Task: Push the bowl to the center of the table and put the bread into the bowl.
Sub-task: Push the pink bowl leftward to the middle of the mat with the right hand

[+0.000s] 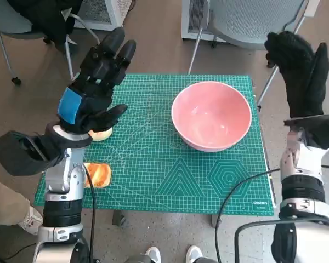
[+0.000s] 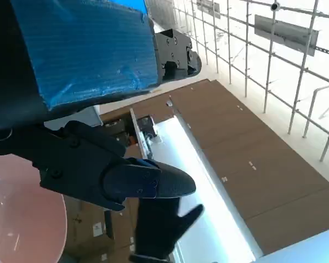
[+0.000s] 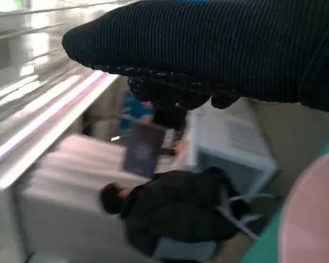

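Pink glossy bowl point(image 1: 211, 115), golden bread point(image 1: 97, 175), left hand point(image 1: 93, 85) and right hand point(image 1: 299, 71) spread, empty.

Bowl point(image 1: 211, 116) on mat's point(image 1: 153, 181) right half; open mat between it and bread point(image 1: 98, 174).

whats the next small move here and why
Probably bring the right hand down against the far-right side of the pink bowl to nudge it toward the middle. The bowl sits right of the green mat's centre and is empty, both hands are raised and hold nothing, and the bread lies by the left forearm.
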### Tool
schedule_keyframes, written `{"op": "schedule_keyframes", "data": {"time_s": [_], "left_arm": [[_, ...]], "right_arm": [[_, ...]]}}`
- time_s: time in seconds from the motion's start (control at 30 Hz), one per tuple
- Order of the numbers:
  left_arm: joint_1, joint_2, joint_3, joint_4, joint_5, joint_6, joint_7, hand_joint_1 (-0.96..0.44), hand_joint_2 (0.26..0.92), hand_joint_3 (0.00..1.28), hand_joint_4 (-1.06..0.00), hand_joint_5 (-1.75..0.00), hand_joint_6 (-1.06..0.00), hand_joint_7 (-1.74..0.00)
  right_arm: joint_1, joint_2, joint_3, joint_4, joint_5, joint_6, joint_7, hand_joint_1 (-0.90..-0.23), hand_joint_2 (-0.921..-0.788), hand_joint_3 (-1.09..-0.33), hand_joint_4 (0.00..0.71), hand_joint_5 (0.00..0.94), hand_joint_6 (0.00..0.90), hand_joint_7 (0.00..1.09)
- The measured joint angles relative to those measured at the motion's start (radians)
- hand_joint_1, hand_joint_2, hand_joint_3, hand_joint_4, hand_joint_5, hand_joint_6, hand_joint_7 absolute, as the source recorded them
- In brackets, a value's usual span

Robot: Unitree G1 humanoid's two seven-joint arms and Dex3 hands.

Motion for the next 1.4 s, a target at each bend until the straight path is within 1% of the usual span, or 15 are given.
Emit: {"op": "schedule_keyframes", "data": {"time_s": [0.1, 0.23, 0.4, 0.53, 0.73, 0.8, 0.9, 1.13, 1.4], "left_arm": [[0.0, 0.0, 0.0, 0.0, 0.0, -0.001, 0.0, -0.66, 0.921, 0.25, -0.1, 0.0, -0.12, -0.2], [0.002, 0.0, 0.0, 0.0, 0.0, -0.001, 0.0, -0.66, 0.921, 0.25, -0.1, 0.0, -0.13, -0.2], [0.002, 0.0, 0.0, 0.0, 0.0, -0.001, 0.0, -0.66, 0.921, 0.25, -0.1, 0.0, -0.13, -0.19], [0.002, 0.0, 0.001, 0.0, 0.0, -0.001, 0.0, -0.66, 0.921, 0.25, -0.1, 0.0, -0.13, -0.19], [0.005, 0.0, 0.002, -0.001, 0.0, -0.001, 0.001, -0.66, 0.921, 0.26, -0.1, 0.0, -0.13, -0.19], [0.008, 0.0, 0.002, -0.002, 0.0, 0.0, 0.001, -0.66, 0.921, 0.26, -0.1, 0.0, -0.13, -0.19], [0.012, 0.0, 0.003, -0.004, -0.001, 0.001, 0.001, -0.66, 0.921, 0.26, -0.09, 0.0, -0.12, -0.19], [0.017, 0.001, 0.003, -0.011, -0.001, 0.009, 0.005, -0.65, 0.921, 0.26, -0.09, 0.0, -0.12, -0.19], [0.018, 0.001, 0.003, -0.022, -0.001, 0.012, 0.01, -0.65, 0.921, 0.26, -0.09, 0.0, -0.12, -0.19]], "right_arm": [[-0.009, -0.009, -0.001, 0.044, -0.011, 0.037, -0.025, -0.681, -0.921, -0.86, 0.017, 0.0, 0.0, 0.19], [-0.014, -0.011, -0.002, 0.08, -0.025, 0.079, -0.05, -0.679, -0.921, -0.869, 0.015, 0.0, 0.0, 0.19], [-0.015, -0.012, -0.004, 0.112, -0.043, 0.137, -0.082, -0.647, -0.921, -0.91, 0.014, 0.0, 0.003, 0.17], [-0.015, -0.012, -0.006, 0.128, -0.045, 0.182, -0.102, -0.626, -0.921, -0.929, 0.011, 0.0, 0.004, 0.16], [-0.012, -0.012, -0.01, 0.144, -0.046, 0.245, -0.121, -0.614, -0.921, -0.931, 0.011, 0.001, 0.011, 0.15], [-0.009, -0.012, -0.01, 0.147, -0.046, 0.265, -0.126, -0.614, -0.921, -0.928, 0.012, 0.001, 0.014, 0.14], [-0.006, -0.012, -0.012, 0.15, -0.048, 0.291, -0.135, -0.618, -0.921, -0.905, 0.012, 0.001, 0.023, 0.13], [0.008, -0.009, -0.018, 0.154, -0.06, 0.339, -0.149, -0.629, -0.921, -0.877, 0.02, 0.004, 0.063, 0.12], [0.018, -0.003, -0.031, 0.156, -0.062, 0.368, -0.152, -0.644, -0.921, -0.845, 0.026, 0.004, 0.084, 0.11]]}}
